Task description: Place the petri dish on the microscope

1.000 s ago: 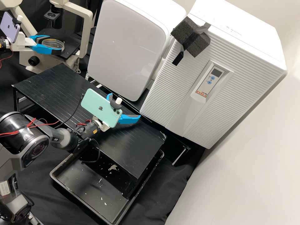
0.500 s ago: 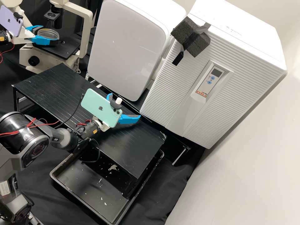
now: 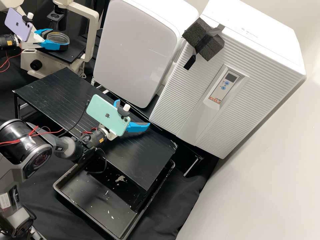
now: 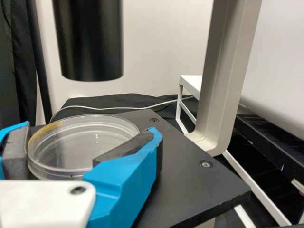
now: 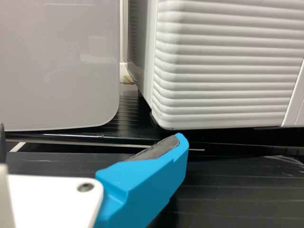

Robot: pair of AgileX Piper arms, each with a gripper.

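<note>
Left gripper (image 3: pixel 60 37): pinching the petri dish (image 3: pixel 56 39) by its sides, over the stage (image 3: pixel 76 55)
Petri dish: clear and round, between the left gripper's two fingers; it lies above the stage, set in from the stage's near corner in the high view; whether its base touches the stage, I cannot tell
Microscope (image 3: pixel 91 36): beige, its upright frame rising beside the stage
Black tube (image 4: pixel 90 38): hanging above the stage in the left wrist view, well clear of the petri dish
Right gripper (image 3: pixel 133 112): fingers spread wide with nothing between them, above the far long edge of the black rack (image 3: pixel 56 90)
Lilac phone (image 3: pixel 18 24): mounted at the left gripper
Mint phone (image 3: pixel 106 112): mounted at the right gripper
Black tray (image 3: pixel 83 200): low down, partly beneath the black rack's near corner, pale flecks scattered in it
Ribbed white cabinet (image 3: pixel 266 66): beyond the black rack's far long edge
Foam block (image 3: pixel 204 39): dark, taped to the ribbed white cabinet near its upper edge
Grey-fronted white unit (image 3: pixel 133 50): between the microscope and the ribbed white cabinet
</note>
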